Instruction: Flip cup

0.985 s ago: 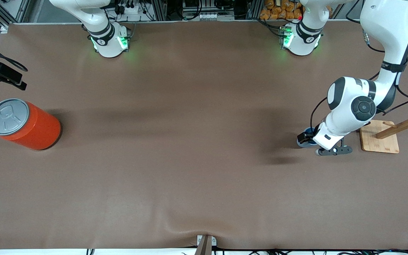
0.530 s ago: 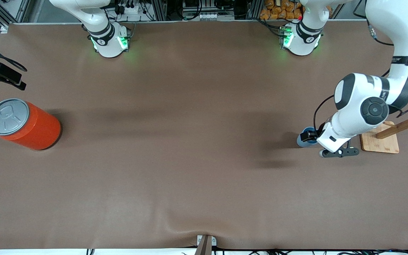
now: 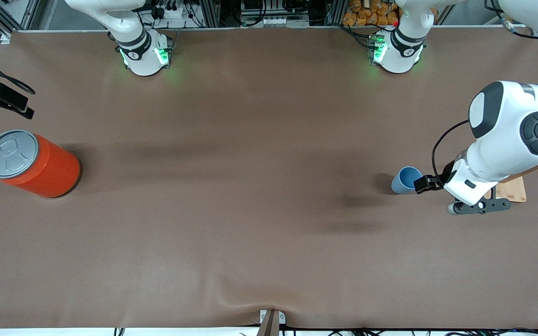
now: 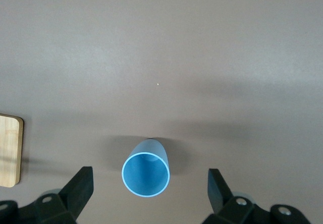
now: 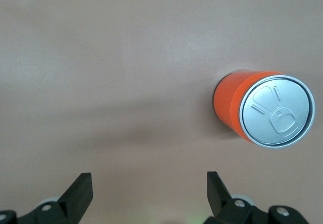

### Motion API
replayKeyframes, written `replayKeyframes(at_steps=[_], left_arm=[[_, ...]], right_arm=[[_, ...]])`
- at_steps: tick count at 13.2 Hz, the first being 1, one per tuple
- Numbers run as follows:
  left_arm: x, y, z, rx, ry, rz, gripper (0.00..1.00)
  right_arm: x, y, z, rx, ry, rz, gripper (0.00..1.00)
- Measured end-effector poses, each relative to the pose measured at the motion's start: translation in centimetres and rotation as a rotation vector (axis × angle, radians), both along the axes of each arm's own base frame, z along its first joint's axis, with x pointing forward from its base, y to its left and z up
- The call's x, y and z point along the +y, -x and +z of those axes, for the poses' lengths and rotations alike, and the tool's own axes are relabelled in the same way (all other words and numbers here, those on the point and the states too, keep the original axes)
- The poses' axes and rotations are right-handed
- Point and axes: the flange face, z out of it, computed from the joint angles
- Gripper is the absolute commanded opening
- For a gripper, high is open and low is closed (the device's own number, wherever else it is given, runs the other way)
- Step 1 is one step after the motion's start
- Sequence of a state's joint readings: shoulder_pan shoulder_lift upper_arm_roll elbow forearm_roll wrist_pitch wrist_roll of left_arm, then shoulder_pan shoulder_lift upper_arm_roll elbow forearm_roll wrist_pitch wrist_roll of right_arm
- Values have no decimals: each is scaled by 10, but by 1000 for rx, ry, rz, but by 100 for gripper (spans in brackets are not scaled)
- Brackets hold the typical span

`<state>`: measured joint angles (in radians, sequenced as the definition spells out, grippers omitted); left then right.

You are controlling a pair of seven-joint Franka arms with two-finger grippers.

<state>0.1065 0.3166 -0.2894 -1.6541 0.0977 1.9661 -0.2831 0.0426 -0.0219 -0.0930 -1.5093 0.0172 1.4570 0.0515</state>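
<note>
The small light-blue cup point(image 3: 406, 180) stands upright on the brown table, mouth up, toward the left arm's end. In the left wrist view the cup point(image 4: 146, 169) shows its darker blue inside from above, framed by the two black fingers. My left gripper point(image 4: 149, 178) is open and empty, raised above the table. In the front view the left gripper point(image 3: 478, 205) hangs beside the cup, between it and the wooden stand. My right gripper point(image 5: 149, 181) is open over bare table near the orange can point(image 5: 262, 108) and waits there.
The large orange can point(image 3: 33, 162) with a grey pull-tab lid stands at the right arm's end. A wooden peg stand on a board point(image 3: 512, 190) sits at the left arm's end, close to the left hand. The board's edge point(image 4: 10, 149) shows in the left wrist view.
The left arm has lifted and drawn away from the cup toward the wooden stand, uncovering the cup. The cup, the can and the right arm have stayed put.
</note>
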Motion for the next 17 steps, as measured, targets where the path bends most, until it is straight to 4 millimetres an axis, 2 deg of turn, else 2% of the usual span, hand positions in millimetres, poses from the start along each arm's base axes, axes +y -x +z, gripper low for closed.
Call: replayKeyframes(at_steps=[5, 8, 14, 17], left_arm=[[0, -5, 14, -28, 5, -2, 100], [3, -1, 31, -26, -5, -43, 100], [38, 35, 108, -7, -33, -110, 100], [51, 51, 138, -15, -41, -107, 100]], right_arm=[[-1, 0, 0, 0, 0, -2, 100], [-3, 0, 0, 0, 0, -5, 100], [-4, 0, 0, 0, 0, -8, 100], [-5, 0, 0, 0, 0, -8, 100]])
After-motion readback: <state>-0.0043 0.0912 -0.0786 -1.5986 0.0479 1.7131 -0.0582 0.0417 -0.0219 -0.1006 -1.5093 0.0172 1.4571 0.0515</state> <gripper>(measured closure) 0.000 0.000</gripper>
